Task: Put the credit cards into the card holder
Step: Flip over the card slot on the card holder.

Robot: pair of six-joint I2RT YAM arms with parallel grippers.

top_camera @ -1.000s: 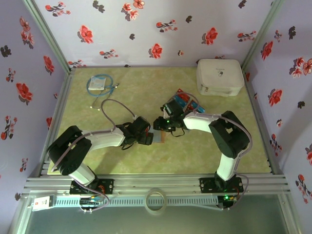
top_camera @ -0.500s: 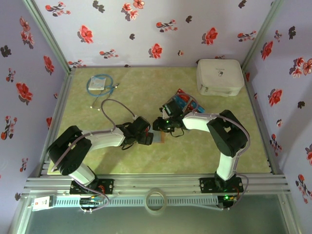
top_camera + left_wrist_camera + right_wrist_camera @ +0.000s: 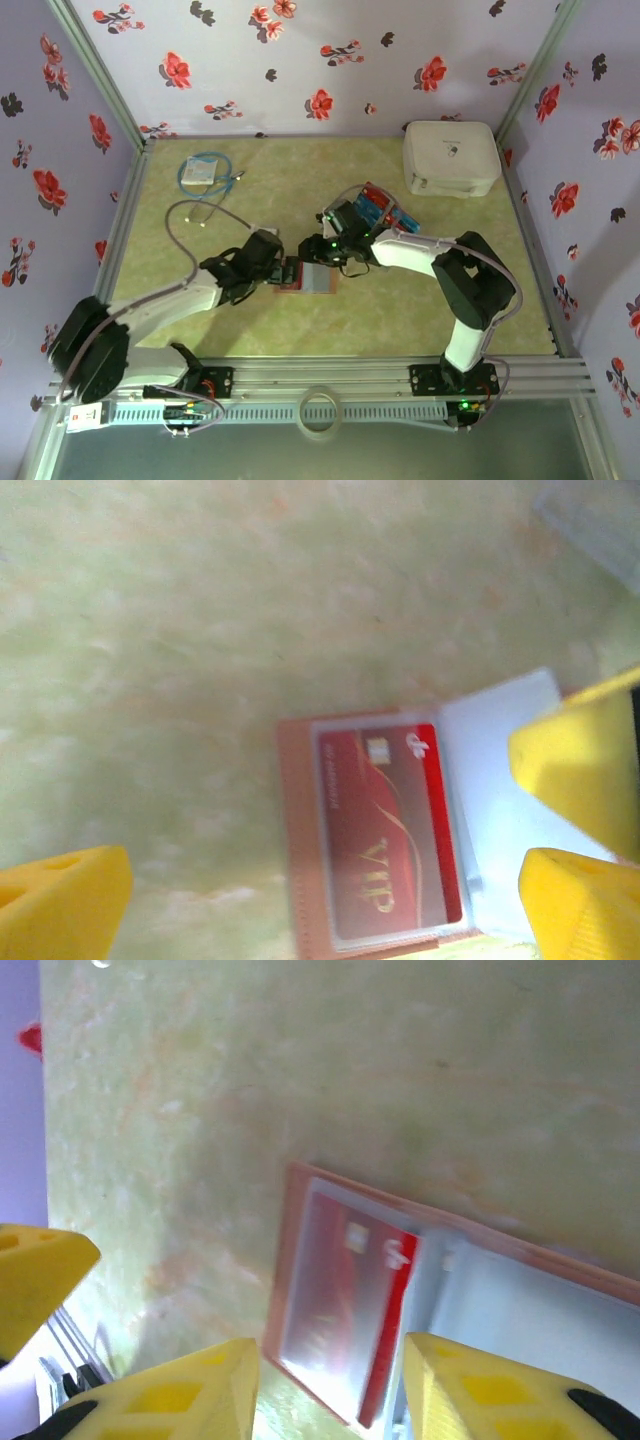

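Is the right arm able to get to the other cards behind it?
Probably yes. The spare credit cards lie in the open beside its wrist, and the right gripper looks open over the card holder; it need only pull back.

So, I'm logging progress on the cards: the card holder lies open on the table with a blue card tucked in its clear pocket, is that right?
Not quite. The card in the clear pocket is red, not blue, with gold VIP print; the left wrist view shows it plainly. The rest holds: the card holder lies open on the table.
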